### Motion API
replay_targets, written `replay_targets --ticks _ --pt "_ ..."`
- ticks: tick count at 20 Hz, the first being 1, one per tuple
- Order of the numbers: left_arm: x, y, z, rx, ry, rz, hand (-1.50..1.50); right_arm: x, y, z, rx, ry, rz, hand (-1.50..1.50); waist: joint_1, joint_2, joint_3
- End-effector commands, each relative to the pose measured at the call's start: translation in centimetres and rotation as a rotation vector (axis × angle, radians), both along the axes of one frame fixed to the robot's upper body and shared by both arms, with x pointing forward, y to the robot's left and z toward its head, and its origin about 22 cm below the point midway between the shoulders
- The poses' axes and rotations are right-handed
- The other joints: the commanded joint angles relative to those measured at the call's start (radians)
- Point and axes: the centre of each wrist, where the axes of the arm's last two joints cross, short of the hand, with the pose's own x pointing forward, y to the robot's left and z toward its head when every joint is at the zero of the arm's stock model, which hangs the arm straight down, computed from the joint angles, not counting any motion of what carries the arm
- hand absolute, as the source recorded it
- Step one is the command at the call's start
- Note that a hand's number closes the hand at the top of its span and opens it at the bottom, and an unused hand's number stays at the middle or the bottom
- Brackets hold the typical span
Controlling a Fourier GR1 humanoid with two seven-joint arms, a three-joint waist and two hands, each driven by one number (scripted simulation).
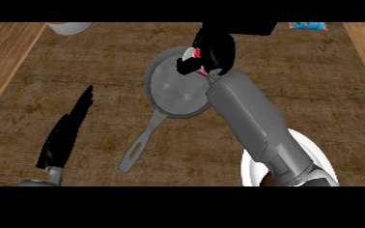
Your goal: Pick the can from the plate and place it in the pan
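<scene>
Brown counter filled the view. Nearest, the white plate (319, 149) lay bare of the can, partly under the right forearm. The left hand (65, 130) rested at the left edge, fingers straight. Farther off, the right hand (212, 53) was curled round the red-and-white can (195, 54), held over the pan (175, 84) near its far rim. Judging by this, pickup was done; release remained.
</scene>
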Motion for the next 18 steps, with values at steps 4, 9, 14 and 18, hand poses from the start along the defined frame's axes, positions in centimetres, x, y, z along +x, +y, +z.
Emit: replay_targets --ticks 4,9,14,18 --pt "1.0 -0.3 1.0 0.006 -0.021 -0.052 0.0 1.5 0.2 -2.3 -0.117 0.163 0.059 1.5 0.052 0.012 0.0" --pt "0.8 -2.4 0.3 -0.008 -0.016 -0.061 0.0 1.7 -2.9 -4.4 0.324 0.319 -0.077 -1.5 0.079 0.023 0.003" --pt "1.2 -2.7 0.6 0.008 -0.029 -0.092 0.0 1.9 -3.1 -4.1 0.497 0.167 -0.08 -1.5 0.088 0.024 0.004" --pt "1.2 -1.7 0.9 -0.011 -0.023 -0.078 0.0 2.1 -3.1 -3.6 0.552 -0.055 -0.114 -1.5 0.077 0.018 0.003"
